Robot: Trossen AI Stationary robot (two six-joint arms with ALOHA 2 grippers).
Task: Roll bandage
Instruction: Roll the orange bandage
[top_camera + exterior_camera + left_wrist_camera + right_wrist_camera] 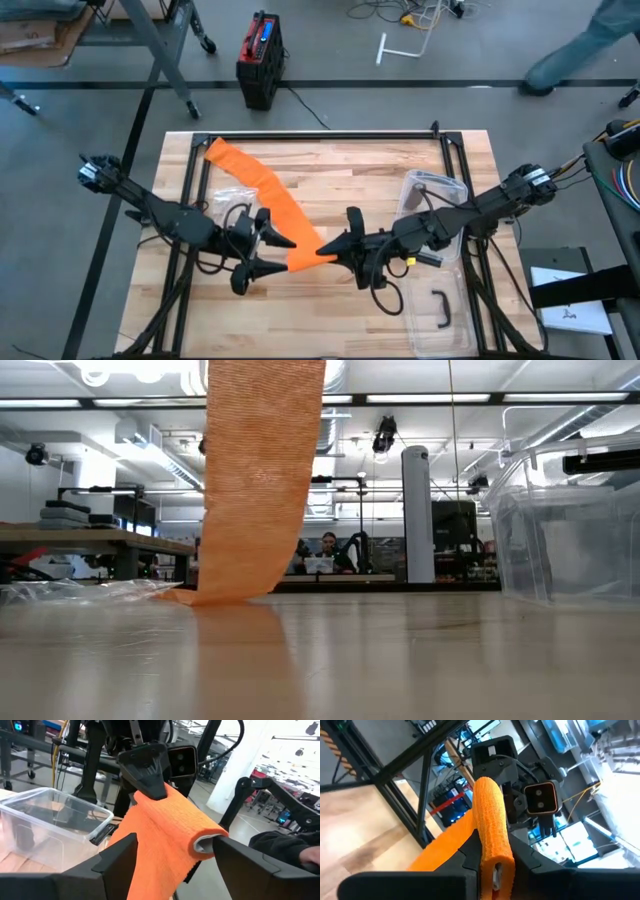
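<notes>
An orange bandage (pixel 262 190) runs from its loose end at the table's far left (pixel 215 150) up to a partly wound roll (pixel 172 822) held above the table's middle. My right gripper (pixel 328 250) is shut on that roll and comes level from the right. My left gripper (pixel 283 255) faces it from the left, open, with one finger (pixel 117 857) on each side of the roll's near end (pixel 204 842). In the low view the band (pixel 262 470) hangs down, and its lower part (pixel 215 596) lies on the tabletop. My right gripper pinches one end of the roll (pixel 495 862) between its two fingers, level, from the table's right. The roll sticks out forward along the fingers, lifted clear of the table. The unwound band (pixel 437 847) trails off it down to the table's far left. My left gripper: I cannot tell whether its open fingers touch the roll.
A clear plastic box (pixel 437 195) stands at the right of the table, with a second clear bin (pixel 440 310) near the front right. A crumpled clear bag with dark cords (pixel 232 208) lies left of the bandage. A black frame (pixel 320 137) borders the table.
</notes>
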